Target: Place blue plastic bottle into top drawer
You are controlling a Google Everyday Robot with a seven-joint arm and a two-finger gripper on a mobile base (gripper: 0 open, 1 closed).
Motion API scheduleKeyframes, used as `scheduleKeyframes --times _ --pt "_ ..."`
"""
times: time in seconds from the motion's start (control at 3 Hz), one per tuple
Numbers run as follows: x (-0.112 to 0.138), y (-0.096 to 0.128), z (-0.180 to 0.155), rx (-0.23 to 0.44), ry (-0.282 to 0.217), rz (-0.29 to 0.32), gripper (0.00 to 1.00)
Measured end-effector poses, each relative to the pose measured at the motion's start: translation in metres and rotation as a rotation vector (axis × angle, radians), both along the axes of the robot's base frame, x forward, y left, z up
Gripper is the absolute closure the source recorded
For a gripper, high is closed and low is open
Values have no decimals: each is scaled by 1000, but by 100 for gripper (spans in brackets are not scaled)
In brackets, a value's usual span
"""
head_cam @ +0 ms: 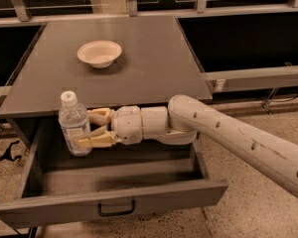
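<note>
The blue plastic bottle (74, 123) is a small clear bottle with a white cap, held upright. My gripper (87, 129) is shut on the bottle's middle and lower body, reaching in from the right on a white arm. The bottle hangs over the left part of the open top drawer (114, 175), its base just below the cabinet top's front edge. The drawer is pulled out, grey, with a dark loop handle (116, 208) on its front panel. Its inside looks bare.
A beige shallow bowl (99, 53) sits on the grey cabinet top (154, 68) toward the back left. Dark shelving with metal rails lies behind and to the right. Speckled floor surrounds the cabinet, with cables at the left.
</note>
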State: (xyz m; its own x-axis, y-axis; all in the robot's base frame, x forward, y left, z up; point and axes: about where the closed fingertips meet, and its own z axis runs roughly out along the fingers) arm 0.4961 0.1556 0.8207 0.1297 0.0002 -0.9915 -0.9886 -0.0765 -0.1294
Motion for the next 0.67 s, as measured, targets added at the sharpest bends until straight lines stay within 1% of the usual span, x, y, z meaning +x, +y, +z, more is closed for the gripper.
scheduleKeyframes --times 0.33,0.67 --pt "-2 4 -40 -13 -21 -23 100" --pt "-2 4 -41 -13 -21 -23 100"
